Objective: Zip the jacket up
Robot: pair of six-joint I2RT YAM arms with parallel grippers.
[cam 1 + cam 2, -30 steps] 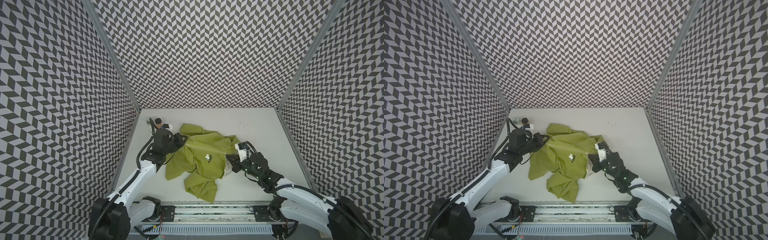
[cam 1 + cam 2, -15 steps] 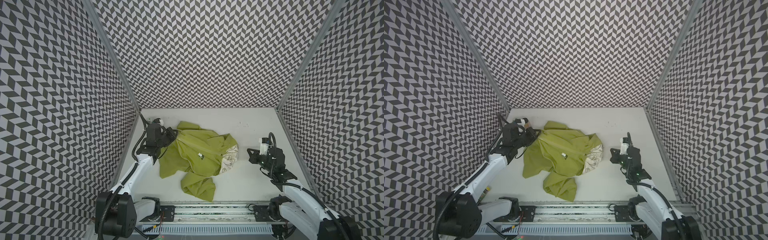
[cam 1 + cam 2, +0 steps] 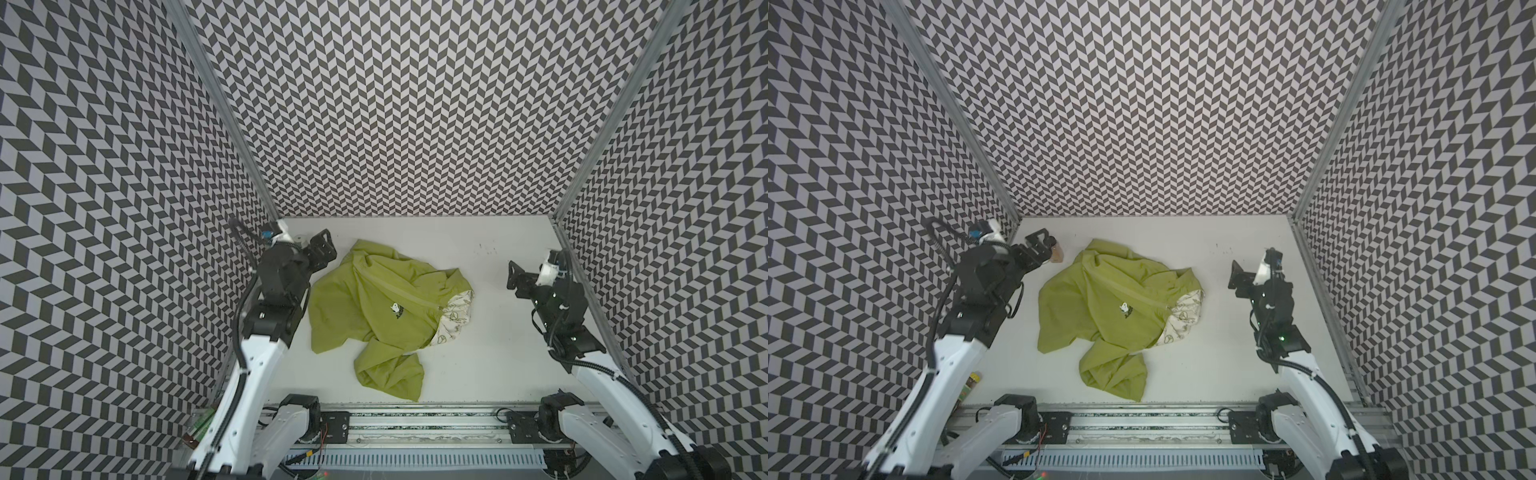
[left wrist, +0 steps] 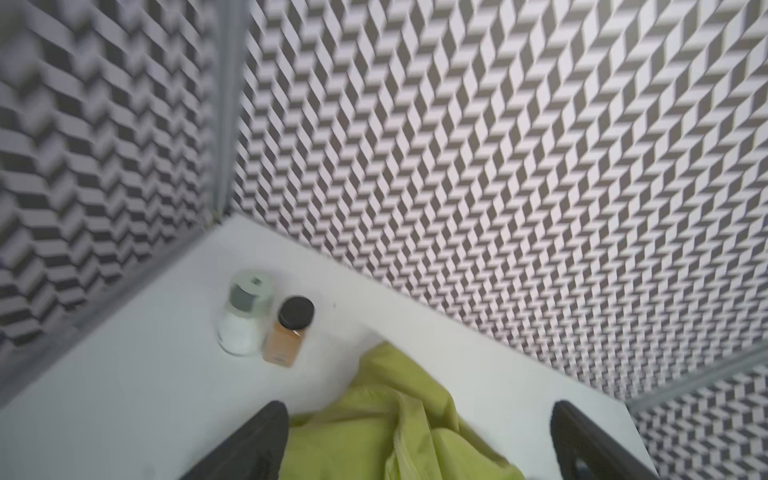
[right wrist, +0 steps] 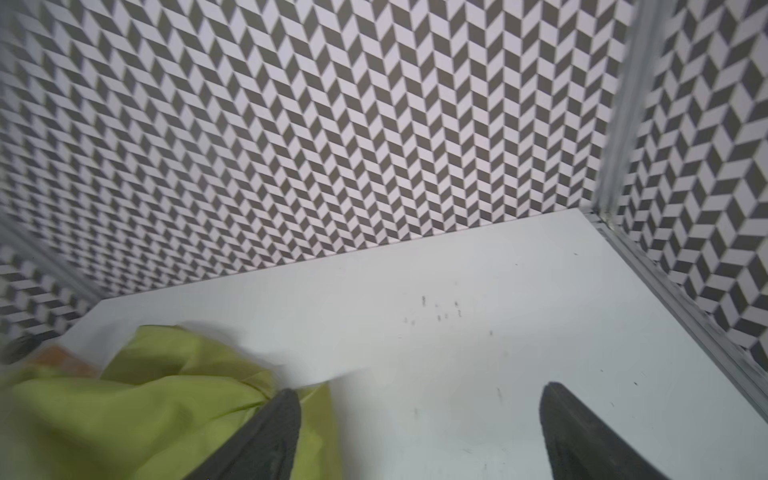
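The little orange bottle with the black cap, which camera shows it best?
The left wrist view: the orange bottle stands whole and unobstructed, black cap on, beside a white jar. In a top view only its edge peeks past the open left gripper. The right wrist view gives just a blurred orange patch beyond the jacket.

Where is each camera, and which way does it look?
Both top views: high above the front, looking down at the table and jacket; left arm and right arm show.
Left wrist: on the left arm, facing the back left corner, white jar, orange bottle and jacket edge; its open jaws show.
Right wrist: on the right arm, facing the back wall across the table; its open jaws show.
Shared: both wrist views catch the jacket and back wall.
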